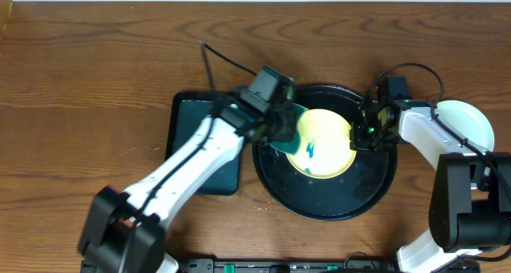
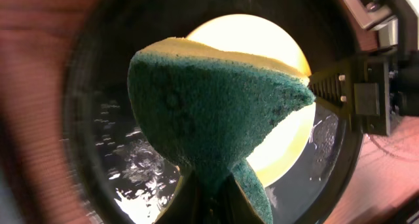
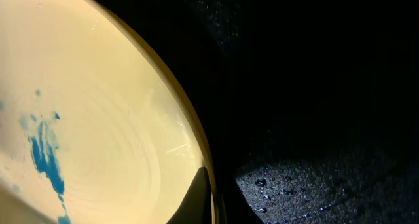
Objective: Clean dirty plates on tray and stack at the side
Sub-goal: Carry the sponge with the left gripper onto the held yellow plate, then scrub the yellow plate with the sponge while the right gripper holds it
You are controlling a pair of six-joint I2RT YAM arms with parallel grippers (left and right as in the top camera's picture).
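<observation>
A pale yellow plate [image 1: 329, 145] with a blue smear [image 1: 310, 151] at its centre lies in the round black tray [image 1: 323, 203]. My left gripper [image 1: 281, 126] is shut on a green and yellow sponge [image 1: 291, 134], held over the plate's left edge. In the left wrist view the sponge [image 2: 216, 106] hangs in front of the plate [image 2: 262, 34]. My right gripper [image 1: 365, 132] is shut on the plate's right rim. In the right wrist view a dark finger [image 3: 200, 198] lies on the plate [image 3: 105, 99], the other on the outside over the wet tray [image 3: 314, 178].
A dark teal rectangular tray [image 1: 190, 137] lies left of the black tray, partly under my left arm. A pale white plate [image 1: 465, 118] sits on the wooden table at the right, behind my right arm. Water drops spot the black tray floor [image 2: 137, 165].
</observation>
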